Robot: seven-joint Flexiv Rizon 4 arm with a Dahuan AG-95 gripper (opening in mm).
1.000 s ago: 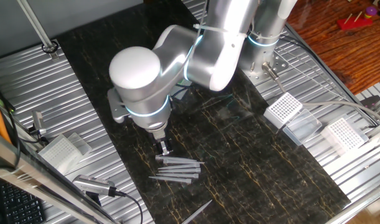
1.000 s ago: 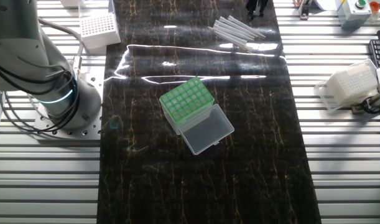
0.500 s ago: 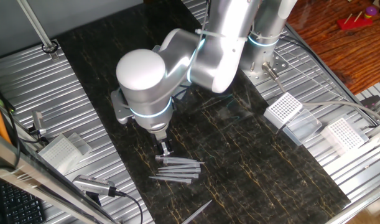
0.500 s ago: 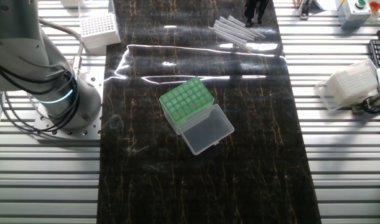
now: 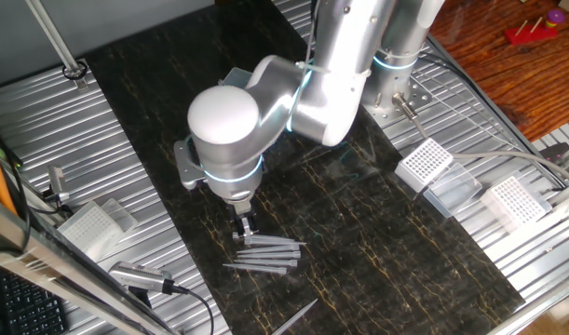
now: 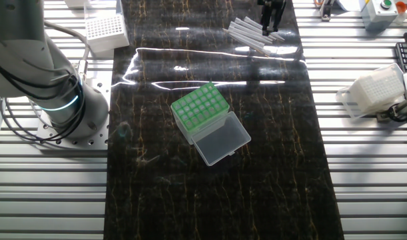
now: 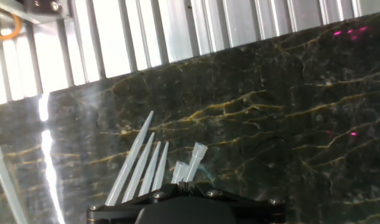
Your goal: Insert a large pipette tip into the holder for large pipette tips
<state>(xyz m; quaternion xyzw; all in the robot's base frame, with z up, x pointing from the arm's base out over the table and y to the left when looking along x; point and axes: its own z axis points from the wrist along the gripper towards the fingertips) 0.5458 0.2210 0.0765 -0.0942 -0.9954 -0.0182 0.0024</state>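
Note:
Several large pipette tips lie side by side on the dark marble mat, also in the other fixed view as tips and in the hand view as tips. My gripper hangs by the end of the pile where most tips have their points. Its two fingers stand a little apart in the other fixed view, with nothing clearly held. The hand view shows the gripper housing, with several tips just beyond it. The holder for large pipette tips sits mid-mat with its green top and clear lid open. My arm hides the holder in the first fixed view.
A lone tip lies nearer the mat's front edge. White-grid racks stand on the ribbed metal beside the mat. The robot base and another white rack are at the left.
The gripper has come down closer to the pile of tips. Tips and holder have not moved.

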